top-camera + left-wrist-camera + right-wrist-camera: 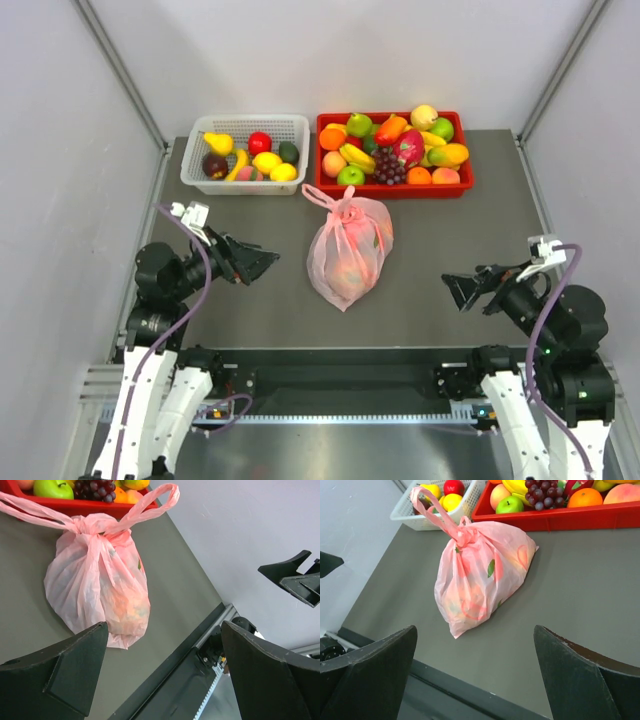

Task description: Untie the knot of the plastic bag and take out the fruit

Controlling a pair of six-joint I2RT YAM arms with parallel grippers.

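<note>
Pink translucent plastic bag [348, 255] lying mid-bench, between the two arms and just in front of the red rectangular plastic tray [395, 190] piled with loose toy produce. Crinkled, slumped on its side, rounded bottom toward the near edge. Small bunched knot [347, 212] of pink plastic at the far end of the bag, tied, with two handle loops sticking out past it, one stretching toward the white perforated plastic basket [192, 165] at the far left. Inside the bag, fruit [470, 602] visible only as blurred orange-red shapes and a green leaf patch through the plastic; individual kinds impossible to tell.

At the near left corner of the dark grey bench [450, 230], left arm folded, elbow drawn back, forearm and wrist turned to the right, purple cable looping over it. At its tip, left end effector [262, 262] aimed at the bag, spread wide, holding nothing, well apart from the plastic.

At the near right corner, right arm mirrored, wrist turned leftward. At its tip, right end effector [458, 292] likewise spread wide and empty, pointed at the bag from the other side, also well apart from it.

From the right wrist camera, bag framed between the two black fingers [75, 670], knot at its far end.
</note>
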